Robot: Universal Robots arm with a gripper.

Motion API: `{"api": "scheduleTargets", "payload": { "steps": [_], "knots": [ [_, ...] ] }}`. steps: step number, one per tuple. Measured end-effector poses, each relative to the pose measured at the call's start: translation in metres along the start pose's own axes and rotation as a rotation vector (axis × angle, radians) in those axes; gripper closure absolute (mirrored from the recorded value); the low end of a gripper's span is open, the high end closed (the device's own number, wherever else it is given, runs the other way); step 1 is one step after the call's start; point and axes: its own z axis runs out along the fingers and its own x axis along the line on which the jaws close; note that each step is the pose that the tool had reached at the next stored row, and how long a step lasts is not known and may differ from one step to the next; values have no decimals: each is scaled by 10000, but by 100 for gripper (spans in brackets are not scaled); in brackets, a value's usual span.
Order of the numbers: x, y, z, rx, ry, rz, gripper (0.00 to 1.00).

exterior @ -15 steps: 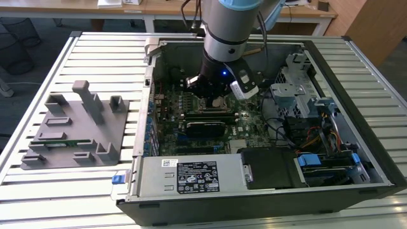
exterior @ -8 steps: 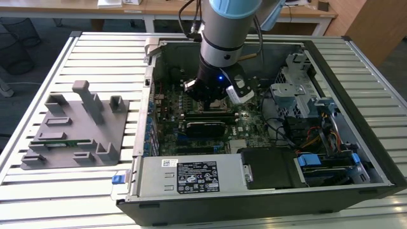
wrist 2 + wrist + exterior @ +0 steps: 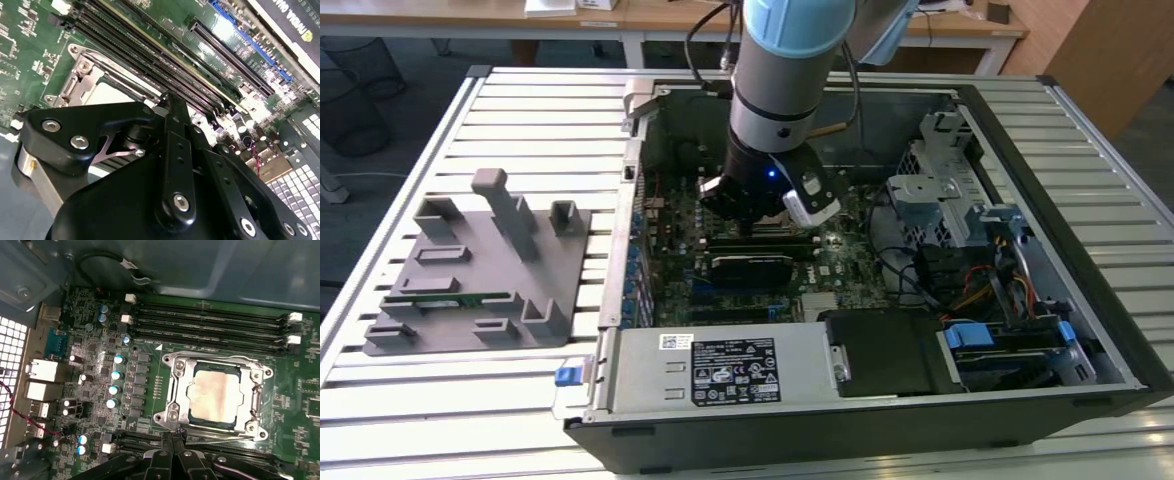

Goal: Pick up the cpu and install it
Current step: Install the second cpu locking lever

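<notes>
Black gripper linkage: nearest the lens in the first wrist view, the gripper (image 3: 172,442) shows at the lower centre of the frame with its fingertips drawn together into one narrow point, nothing clamped between them; the tip sits just beside the near edge of the socket, likely so a thin closed point can work at the frame without snagging nearby parts.
Silver cpu: the cpu (image 3: 215,399) lies flat inside the socket frame (image 3: 178,365), right of centre in the first wrist view, its dull metal top facing up and level with the frame, which suggests it is already seated rather than still to be fetched.
Socket frame: bright metal plate bolted at its corners and bordering the chip on all sides; whether it is latched down I cannot tell.
Second wrist view: the gripper (image 3: 167,102) fills the lower half of the frame, and a pale corner of the cpu (image 3: 117,92) shows above the linkage at centre left.
Memory slots: long dark memory slots (image 3: 210,322) run across the upper part of the first wrist view, beyond the socket and parallel to it.
Computer case: in the exterior view the arm (image 3: 787,90) reaches straight down from the top centre into the open computer case (image 3: 1067,200), the vertical approach keeping it clear of the walls.
Grey fixture: a grey fixture (image 3: 474,270) rests on the slatted table (image 3: 454,420) at centre left, well apart from the case.
</notes>
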Motion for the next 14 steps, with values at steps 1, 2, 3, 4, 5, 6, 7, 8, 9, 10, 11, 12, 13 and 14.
{"api": "scheduleTargets", "payload": {
  "steps": [1, 2, 3, 4, 5, 6, 7, 8, 9, 10, 11, 12, 13, 14],
  "knots": [
    [4, -1, 12, -20, -4, -1, 89],
    [5, -3, 22, -37, -5, -3, 89],
    [7, -6, 31, -55, -7, -6, 89],
    [9, -14, 45, -106, -13, -8, 89],
    [11, -21, 53, -189, -23, -15, 89],
    [12, -28, 54, -224, -27, -18, 89],
    [13, -36, 56, -253, -32, -21, 89],
    [16, -47, 55, -281, -35, -23, 89],
    [18, -58, 55, -310, -38, -26, 89],
    [21, -69, 55, -338, -41, -28, 89],
    [25, -80, 55, -364, -44, -30, 89],
    [30, -87, 56, -392, -47, -32, 89],
    [35, -93, 58, -424, -51, -34, 89],
    [44, -97, 60, -460, -55, -36, 89]
  ]
}}
